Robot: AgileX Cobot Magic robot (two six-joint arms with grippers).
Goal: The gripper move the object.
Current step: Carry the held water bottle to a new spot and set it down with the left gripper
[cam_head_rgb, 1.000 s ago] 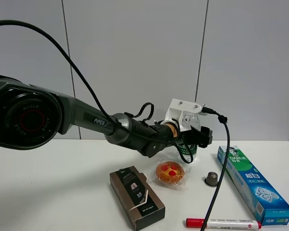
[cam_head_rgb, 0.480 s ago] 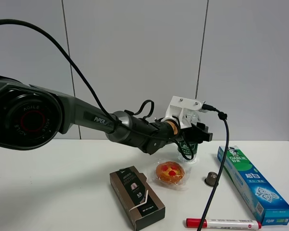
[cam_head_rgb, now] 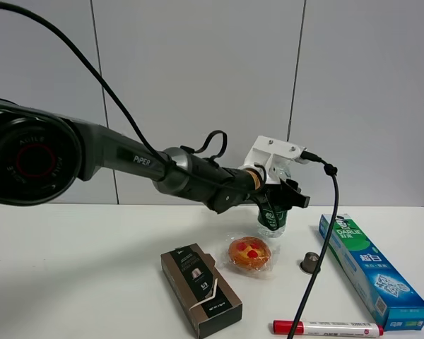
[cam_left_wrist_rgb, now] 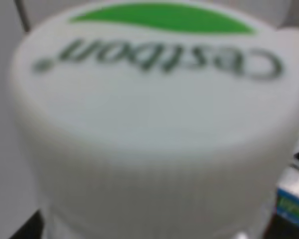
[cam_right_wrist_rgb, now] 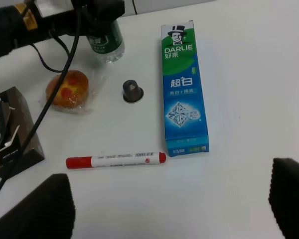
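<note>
1. At the back of the white table (cam_head_rgb: pixel 71 268), the bottle (cam_head_rgb: pixel 273 219) stands upright just behind the wrapped pastry (cam_head_rgb: pixel 249 253). I cannot tell whether its base touches the tabletop.
2. The left gripper (cam_head_rgb: pixel 279 203) reaches in from the left, with its black jaws pressed around the bottle's upper part, above the dark green label.
3. The left wrist view is filled by the bottle's white cap (cam_left_wrist_rgb: pixel 154 114), its green print blurred.
4. The right gripper (cam_right_wrist_rgb: pixel 164 204) hangs over the table with its fingers (cam_right_wrist_rgb: pixel 37 209) spread wide, holding nothing.
5. A dark capsule (cam_head_rgb: pixel 310 262) sits between the pastry and the toothpaste box (cam_head_rgb: pixel 373 272). A red marker (cam_head_rgb: pixel 325 328) and a brown box (cam_head_rgb: pixel 200 288) lie nearer the front.
</note>
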